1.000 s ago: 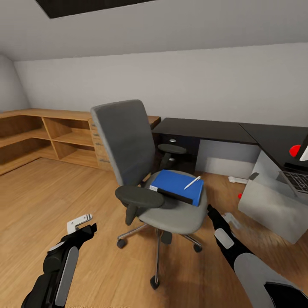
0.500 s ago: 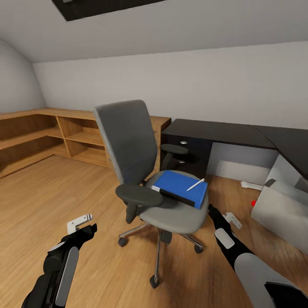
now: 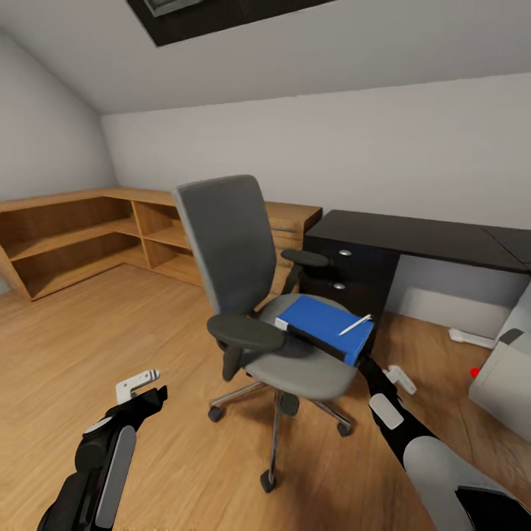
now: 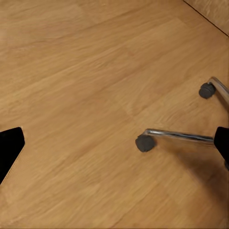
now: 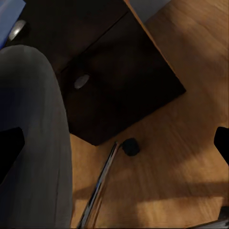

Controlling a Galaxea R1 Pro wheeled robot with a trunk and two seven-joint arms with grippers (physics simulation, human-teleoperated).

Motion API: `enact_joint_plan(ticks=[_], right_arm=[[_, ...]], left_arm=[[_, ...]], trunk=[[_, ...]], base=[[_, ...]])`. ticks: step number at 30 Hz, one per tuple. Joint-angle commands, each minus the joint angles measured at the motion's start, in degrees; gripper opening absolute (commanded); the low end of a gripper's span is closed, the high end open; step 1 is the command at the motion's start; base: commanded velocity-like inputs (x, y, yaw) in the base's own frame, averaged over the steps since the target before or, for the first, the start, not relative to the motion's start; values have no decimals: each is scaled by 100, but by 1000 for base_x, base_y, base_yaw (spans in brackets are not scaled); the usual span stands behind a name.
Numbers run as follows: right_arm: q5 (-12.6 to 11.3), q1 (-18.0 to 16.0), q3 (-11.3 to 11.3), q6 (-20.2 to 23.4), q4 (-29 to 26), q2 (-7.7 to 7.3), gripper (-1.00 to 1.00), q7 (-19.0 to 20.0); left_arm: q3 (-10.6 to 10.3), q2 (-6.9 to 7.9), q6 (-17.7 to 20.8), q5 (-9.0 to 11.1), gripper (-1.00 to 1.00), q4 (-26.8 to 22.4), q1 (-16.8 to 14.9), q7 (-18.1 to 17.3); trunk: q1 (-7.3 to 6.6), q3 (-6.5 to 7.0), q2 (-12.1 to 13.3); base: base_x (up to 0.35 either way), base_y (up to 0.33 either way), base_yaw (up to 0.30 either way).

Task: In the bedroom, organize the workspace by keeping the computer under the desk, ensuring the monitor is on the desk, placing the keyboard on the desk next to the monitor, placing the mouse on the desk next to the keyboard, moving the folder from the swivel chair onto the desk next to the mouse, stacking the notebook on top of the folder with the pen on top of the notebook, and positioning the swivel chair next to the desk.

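The swivel chair (image 3: 254, 295) was seen standing on the wooden floor (image 3: 110, 332), just in front of the dark desk (image 3: 420, 236). On its grey seat a blue folder (image 3: 324, 324) lay flat, with a white pen (image 3: 355, 324) resting on top near the edge toward the desk; a separate notebook could not be made out from the head view.

The left gripper (image 3: 139, 385) was held low over bare floor, beside the chair base — its fingers were spread apart and nothing was between them. In the left wrist view a chrome chair leg (image 4: 179, 136) and two castors were visible. The right gripper (image 3: 398, 377) was held near the seat's edge below the folder, likewise parted and empty. Wooden shelving (image 3: 88, 236) ran along the wall. A grey computer case (image 3: 505, 376) stood on the floor at the frame's edge.
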Motion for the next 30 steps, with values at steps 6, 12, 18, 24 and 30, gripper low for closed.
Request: enact_joint_plan(ticks=[6, 12, 18, 24, 30], right_arm=[[-84, 2, 43, -19, 5, -1, 100, -2], [-86, 2, 43, -19, 5, -1, 100, -2], [-84, 2, 43, -19, 5, -1, 100, -2], [-84, 2, 48, -19, 10, -1, 100, -2], [-84, 2, 51, -22, 7, 7, 100, -2]], left_arm=[[2, -5, 19, 60, 100, -4, -5, 41], [-2, -5, 19, 60, 100, -4, -5, 40], [-5, -5, 19, 60, 100, 7, -5, 41], [-27, -5, 11, 51, 100, 90, -5, 48], [-39, -5, -5, 48, 100, 167, -5, 49]], trunk=[[-1, -5, -2], [-1, -5, -2], [-1, -5, -2], [-1, -5, -2], [-1, -5, -2]], base=[[0, 0, 272], [0, 0, 273], [0, 0, 273], [0, 0, 273], [0, 0, 276]])
